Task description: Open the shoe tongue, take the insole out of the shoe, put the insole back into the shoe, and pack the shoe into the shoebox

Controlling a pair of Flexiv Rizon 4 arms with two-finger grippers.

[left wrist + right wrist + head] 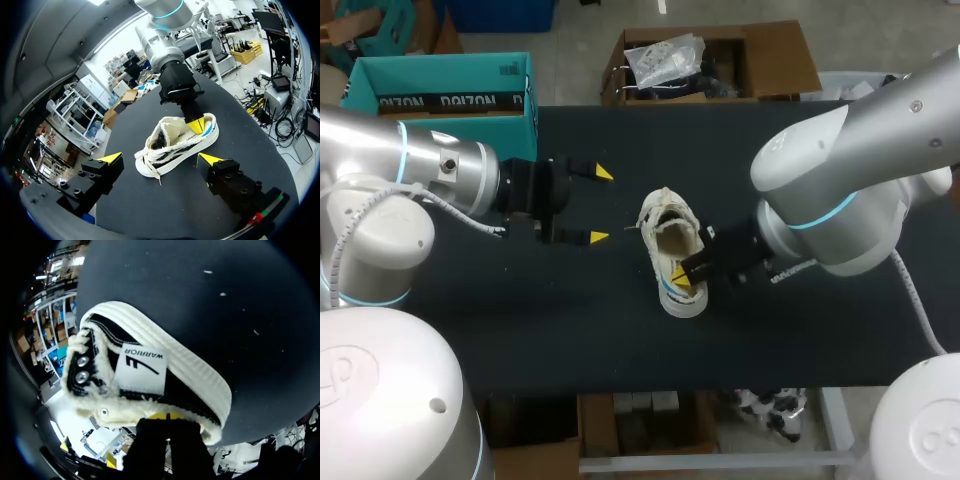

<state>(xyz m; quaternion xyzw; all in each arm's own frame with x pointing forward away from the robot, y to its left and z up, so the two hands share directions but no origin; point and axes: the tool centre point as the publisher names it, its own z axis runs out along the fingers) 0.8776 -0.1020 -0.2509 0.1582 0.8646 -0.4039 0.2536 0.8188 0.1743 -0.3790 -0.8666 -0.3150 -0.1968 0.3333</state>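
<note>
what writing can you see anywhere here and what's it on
On the shoe, white side label: a brand word in capitals under a logo mark, not quoted here.
On the teal shoebox wall: white capitals on a black band, upside down, too unclear to read.
Nothing else readable.

left gripper (601,205): fingers spread, beside shoe (669,232), apart | right gripper (682,280): fingers shut, inside shoe's heel

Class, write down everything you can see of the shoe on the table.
The shoe is a cream, canvas-looking sneaker with black stripes, fleecy lining, metal eyelets, loose laces and a white rubber sole. It stands upright on its sole near the middle of the black table. The right pincer has its shut tips inside the shoe's heel end.
</note>
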